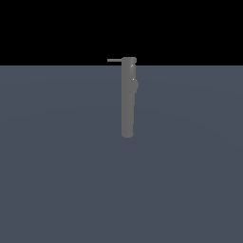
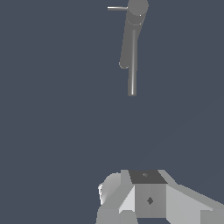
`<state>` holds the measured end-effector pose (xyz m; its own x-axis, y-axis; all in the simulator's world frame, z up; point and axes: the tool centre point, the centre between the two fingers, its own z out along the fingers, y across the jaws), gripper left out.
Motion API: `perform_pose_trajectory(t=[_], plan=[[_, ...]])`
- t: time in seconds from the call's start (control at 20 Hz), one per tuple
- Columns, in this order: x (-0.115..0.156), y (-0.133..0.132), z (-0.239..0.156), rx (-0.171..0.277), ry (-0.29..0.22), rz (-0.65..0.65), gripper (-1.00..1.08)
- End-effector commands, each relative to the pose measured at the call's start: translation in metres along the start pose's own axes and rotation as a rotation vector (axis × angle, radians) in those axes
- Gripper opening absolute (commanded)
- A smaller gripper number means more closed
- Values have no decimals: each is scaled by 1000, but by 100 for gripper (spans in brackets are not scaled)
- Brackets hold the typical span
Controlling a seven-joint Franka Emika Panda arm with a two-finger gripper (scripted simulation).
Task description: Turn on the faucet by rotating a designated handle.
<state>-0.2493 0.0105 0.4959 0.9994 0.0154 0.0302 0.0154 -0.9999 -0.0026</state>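
One thin handle [image 1: 114, 60] comes first at the exterior view's left: a short dark-grey rod sticking out sideways from the capped end of the faucet [image 1: 127, 99]. To its right runs the faucet itself, a long plain matte grey cylinder that crosses the line where the grey floor [image 1: 57, 166] meets the black backdrop, its rounded end at the bottom. Just right of the body sits a small side bump [image 1: 136, 86], which is not the part to turn.

No arm shows in the exterior view. In the wrist view the handle [image 2: 117, 8] and faucet [image 2: 130, 39] lie well apart from the gripper [image 2: 146, 197], with bare floor between. Only blocky grey parts of the gripper show at the picture's edge, and the fingertips are not clearly visible, so I cannot tell whether it is spread or closed; nothing appears to be held.

Judging by looks, the faucet is rigid and fixed, so it should not shift under a push. The handle seems stiff, light and far slimmer than the body, likely turning about the cap. Its smooth, narrow shaft could slip out of a loose pinch, so I would take it near its free end, where leverage is greatest, or press a finger against its side there. Contact has not yet been made, and the approach remains to be done.
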Motion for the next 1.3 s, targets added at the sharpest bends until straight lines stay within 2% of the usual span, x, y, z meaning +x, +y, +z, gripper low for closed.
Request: perform_pose_trajectory(t=[0.0,0.4,0.7,1.0,1.25], plan=[[0,0,0,0,0,0,-100],[4,-16,-12,14,40,-53,-100],[7,-16,-12,14,39,-52,-100],[24,-16,-10,13,36,-48,-100],[50,-15,-7,11,31,-42,-100]])
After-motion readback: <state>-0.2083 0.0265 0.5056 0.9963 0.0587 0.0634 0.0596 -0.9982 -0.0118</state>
